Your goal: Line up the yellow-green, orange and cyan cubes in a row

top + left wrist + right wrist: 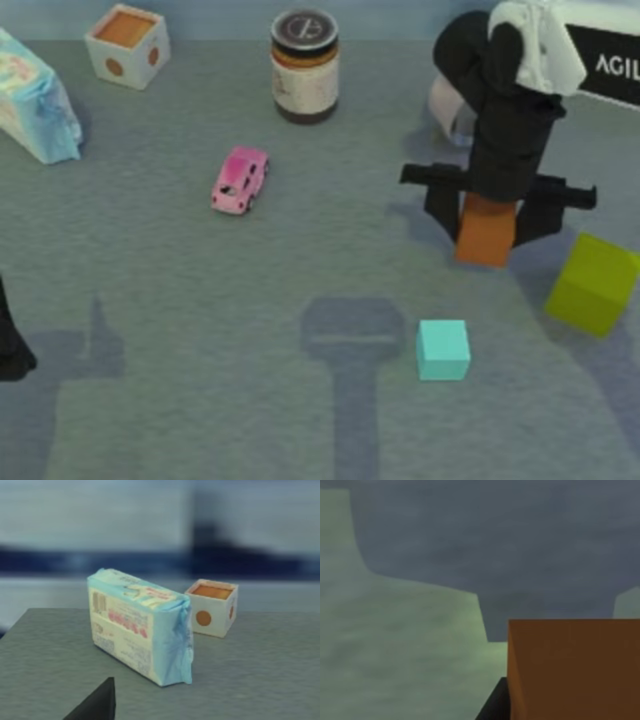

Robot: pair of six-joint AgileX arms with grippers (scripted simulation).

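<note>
The right gripper (487, 222) hangs over the right half of the table (200, 330), its fingers clamped on the orange cube (486, 231), a plain matte burnt-orange block that fills the right wrist view's corner (572, 670). The yellow-green cube (594, 284), the largest and lime-coloured, sits tilted near the right edge, just beside the gripper. The cyan cube (443, 350), smallest and pale, rests nearer the front edge. The left arm (12, 345) is parked at the left edge; whether its gripper is open cannot be told. Toward the back stand a white box with orange dots (127, 45), a wrapped tissue pack (35, 100), a jar (304, 66) and a pink toy car (240, 180).
</note>
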